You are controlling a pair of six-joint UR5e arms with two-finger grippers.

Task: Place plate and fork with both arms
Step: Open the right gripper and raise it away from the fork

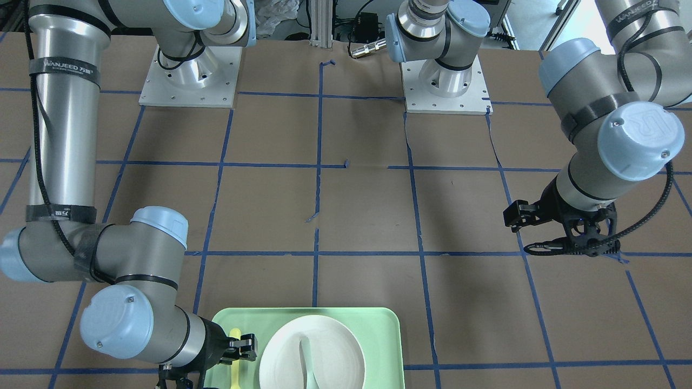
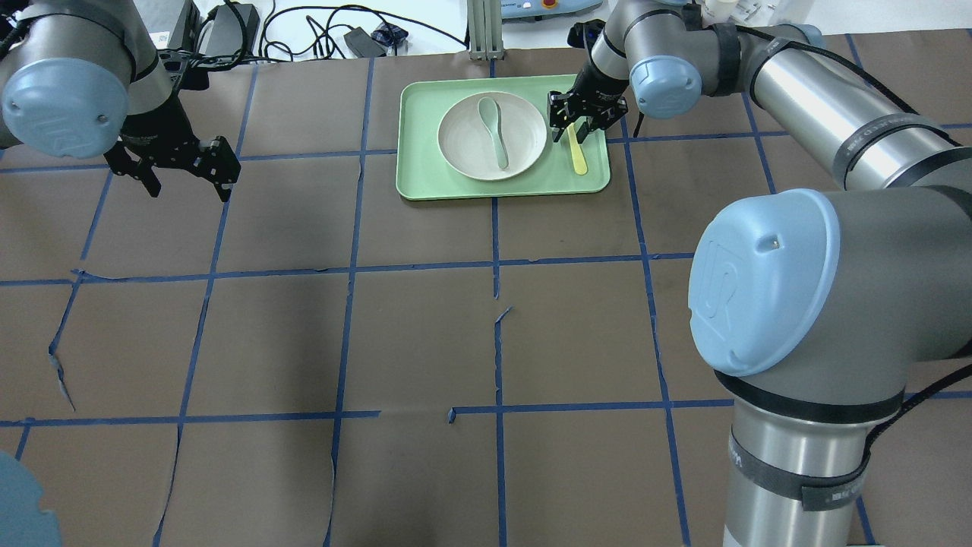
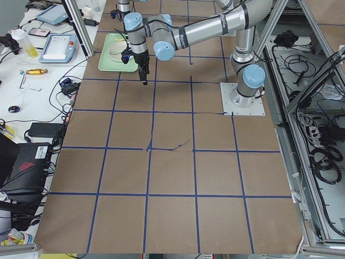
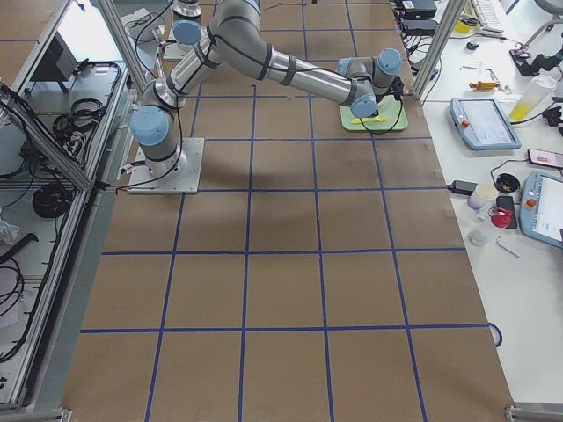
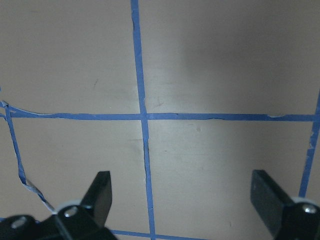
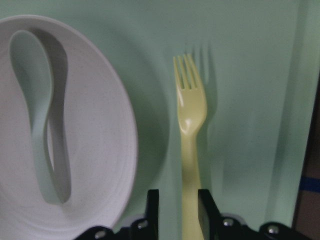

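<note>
The white plate (image 2: 492,137) sits in the mint-green tray (image 2: 425,178) with a pale grey-green spoon (image 2: 493,129) lying in it. The yellow fork (image 2: 579,156) lies flat on the tray beside the plate, on the plate's right in the overhead view. My right gripper (image 2: 571,133) is down at the fork's handle. In the right wrist view its fingers (image 6: 152,212) stand close on either side of the handle (image 6: 190,165), tines pointing away. My left gripper (image 2: 186,178) is wide open and empty, hovering over bare table far to the tray's left.
The tray lies at the table's far edge in the overhead view, with cables and boxes (image 2: 357,38) behind it. Blue tape lines (image 5: 142,117) cross the brown table. The two arm base plates (image 1: 186,78) stand on the robot's side.
</note>
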